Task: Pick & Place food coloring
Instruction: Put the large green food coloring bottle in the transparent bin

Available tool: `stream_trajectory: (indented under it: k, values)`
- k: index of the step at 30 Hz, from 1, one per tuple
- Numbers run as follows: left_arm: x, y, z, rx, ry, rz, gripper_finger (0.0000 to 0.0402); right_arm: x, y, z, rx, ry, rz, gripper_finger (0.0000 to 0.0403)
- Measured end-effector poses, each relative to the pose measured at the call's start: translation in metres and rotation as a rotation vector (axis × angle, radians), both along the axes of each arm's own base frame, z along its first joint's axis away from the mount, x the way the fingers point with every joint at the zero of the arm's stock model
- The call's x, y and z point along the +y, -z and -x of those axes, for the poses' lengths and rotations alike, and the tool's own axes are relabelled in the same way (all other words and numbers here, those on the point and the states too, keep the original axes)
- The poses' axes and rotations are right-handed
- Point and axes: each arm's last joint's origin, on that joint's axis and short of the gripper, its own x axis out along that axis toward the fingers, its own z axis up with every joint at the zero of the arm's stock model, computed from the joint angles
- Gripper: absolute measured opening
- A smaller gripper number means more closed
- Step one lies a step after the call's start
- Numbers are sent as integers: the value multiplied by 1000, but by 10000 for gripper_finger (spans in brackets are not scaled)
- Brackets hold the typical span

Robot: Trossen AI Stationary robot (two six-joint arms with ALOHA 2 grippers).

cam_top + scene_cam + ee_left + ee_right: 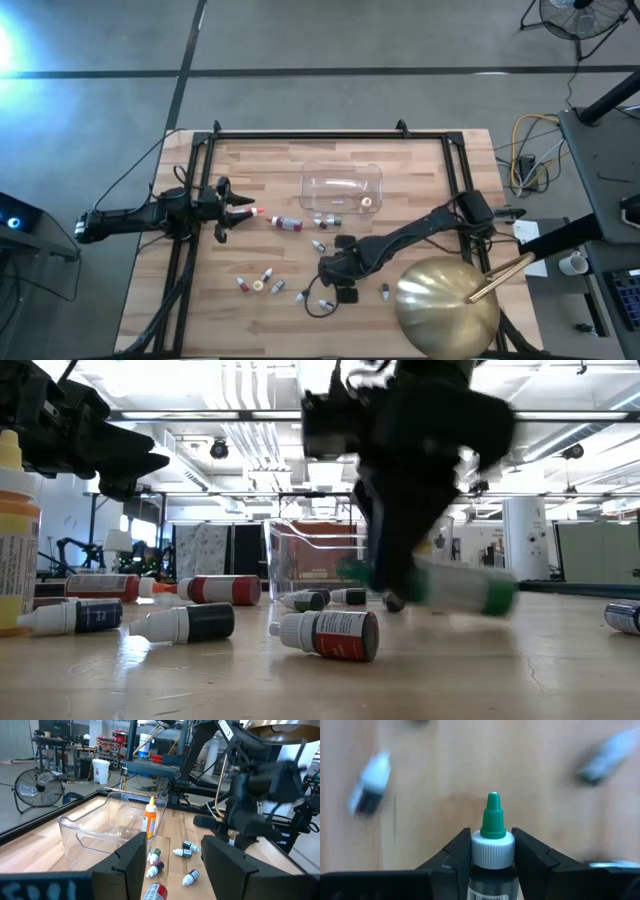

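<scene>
Right wrist view: the right gripper is clamped on a green-capped bottle. Set it down on the table short of the clear tub, among the loose bottles.

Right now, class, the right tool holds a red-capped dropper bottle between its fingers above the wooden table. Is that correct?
Not quite: the cap is green, not red. The right wrist view shows the right tool shut on a green-capped dropper bottle above the wooden table; the rest stands.
</scene>
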Motion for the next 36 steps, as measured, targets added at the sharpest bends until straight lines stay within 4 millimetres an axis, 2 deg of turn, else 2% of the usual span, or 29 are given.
stream_trajectory:
  k: [5,8,13,19,25,36]
  values:
    - [0,0,0,0,0,0,163,-16,-33,-10,-228,192,-17,111]
    - [0,0,0,-1,1,0,163,-26,-40,-20,-378,305,-95,112]
    - [0,0,0,0,1,0,163,-37,-33,-29,-565,481,-137,112]
    - [0,0,0,0,1,0,163,-44,-18,-24,-759,734,-105,115]
    - [0,0,0,0,1,0,163,-48,-2,-14,-779,818,-39,117]
    - [0,0,0,0,1,0,163,-45,1,-14,-723,739,-95,126]
